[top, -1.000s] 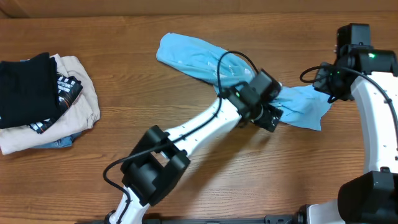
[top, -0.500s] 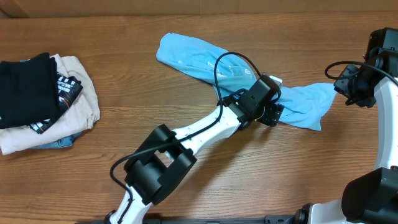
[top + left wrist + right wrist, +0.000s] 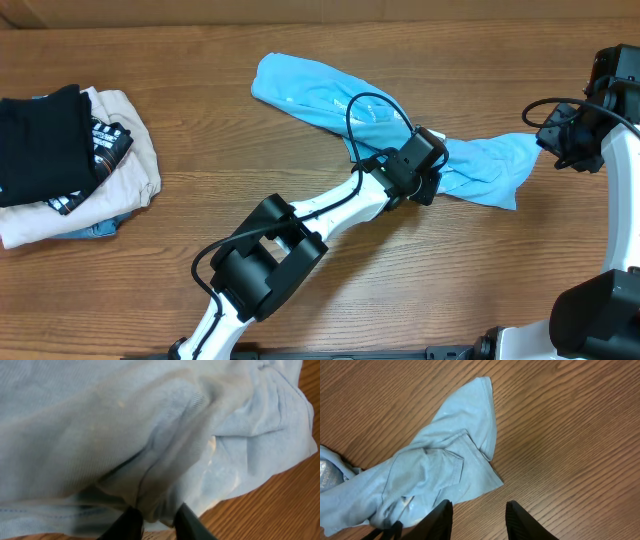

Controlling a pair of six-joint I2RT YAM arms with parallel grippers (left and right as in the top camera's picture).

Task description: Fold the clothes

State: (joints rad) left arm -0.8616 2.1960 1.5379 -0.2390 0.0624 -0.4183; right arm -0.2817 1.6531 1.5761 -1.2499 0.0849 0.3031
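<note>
Overhead: left claw (image 3: pixel 157 519) pinches T-shirt (image 3: pixel 310 90); right claw (image 3: pixel 477 520) spread nearby.

The light sky-blue T-shirt (image 3: pixel 330 95) lies unfolded on the table (image 3: pixel 200 170), bunched into a long crumpled band from upper centre toward the right, with wrinkled thin fabric.

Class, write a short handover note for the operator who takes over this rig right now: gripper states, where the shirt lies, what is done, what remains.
Left gripper: shut on a fold of the sky-blue T-shirt, near its middle.
Right gripper: open, empty, over the bare table beside the shirt's right end.
T-shirt: bunched into a twisted strip across the table centre, not flat.
Done: no fold made.
Left: spread it flat, then fold it.
</note>
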